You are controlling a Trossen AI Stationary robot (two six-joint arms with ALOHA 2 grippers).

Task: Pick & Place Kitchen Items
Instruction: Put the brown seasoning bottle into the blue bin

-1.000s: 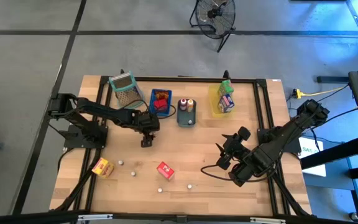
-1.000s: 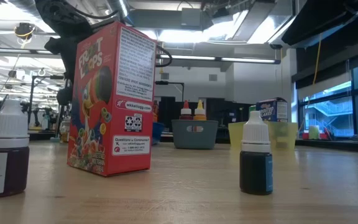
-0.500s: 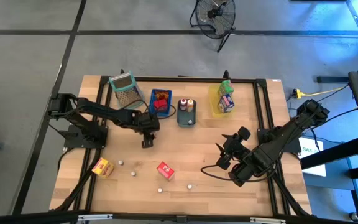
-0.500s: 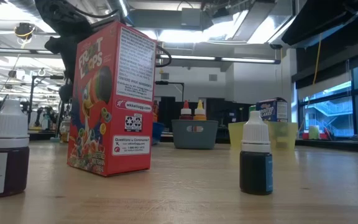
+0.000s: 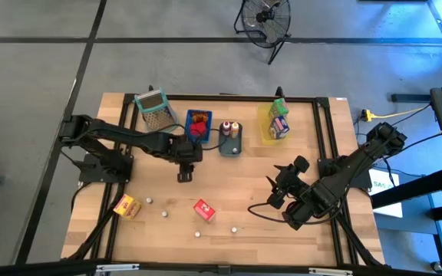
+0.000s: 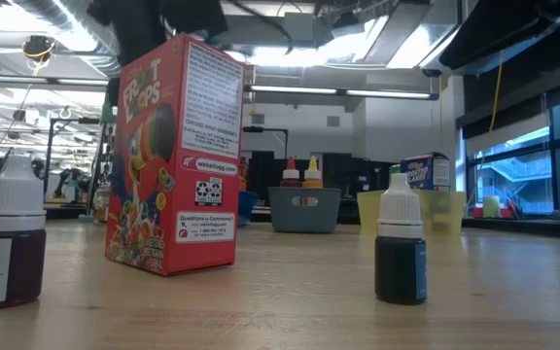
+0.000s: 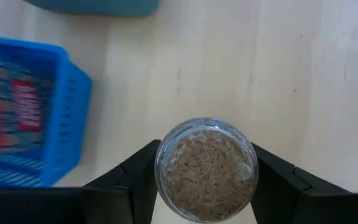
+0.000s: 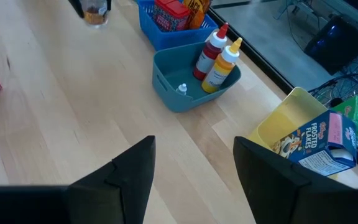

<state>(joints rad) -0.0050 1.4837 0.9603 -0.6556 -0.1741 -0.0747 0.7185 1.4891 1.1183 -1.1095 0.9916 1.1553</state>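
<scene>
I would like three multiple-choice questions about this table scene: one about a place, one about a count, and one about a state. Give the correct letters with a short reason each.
1. Where is the left gripper?
A. Over the bare wood near the blue tray
B. Inside the yellow tray
C. Beside the fan

2. How many squeeze bottles stand in the grey tray?
A. None
B. Two
C. Five

3. What is the state of the left gripper?
A. Wide open and empty
B. Shut on a small jar
C. Out of sight

Answers:
1. A, the high view shows it just in front of the blue tray.
2. B, the right wrist view shows a red bottle and a yellow bottle in it.
3. B, the left wrist view shows both fingers against the jar's sides.
</scene>
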